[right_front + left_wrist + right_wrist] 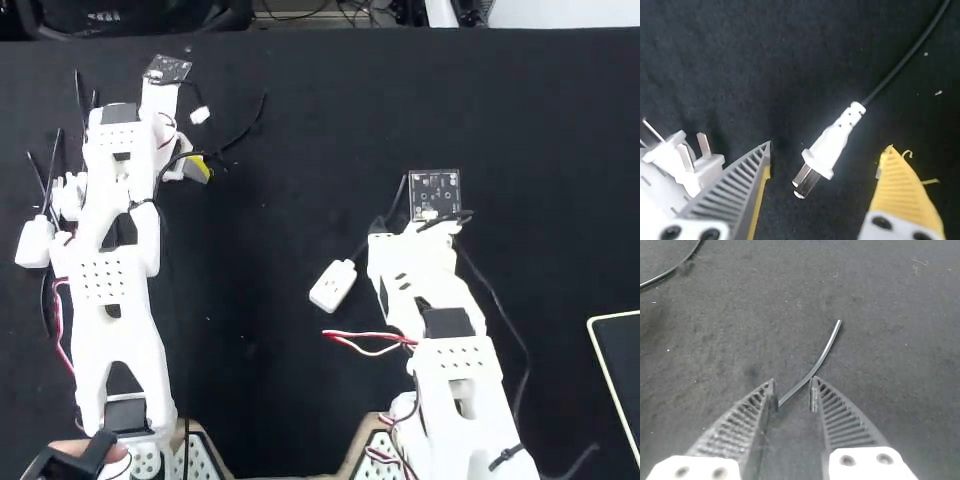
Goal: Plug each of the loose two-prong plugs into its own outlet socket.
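Observation:
A white two-prong plug [827, 147] on a black cable [905, 57] lies on the black table, prongs toward the camera. My left gripper [829, 146] is open around it, with the grey finger [740, 180] on one side and the yellow finger [900, 185] on the other, neither touching it. Beside the grey finger sits a white adapter with bare prongs [682, 157]. A white outlet socket [333, 285] lies mid-table, left of the right arm [430, 290]. My right gripper [792, 394] is open, and a thin black wire [817, 365] runs between its fingertips.
The left arm [110, 270] stretches up the left side of the table, with its yellow finger [198, 168] at the end of a black cable [245, 130]. A white block [35, 245] sits beside it. A yellow-edged dark panel [612, 380] lies at the right edge.

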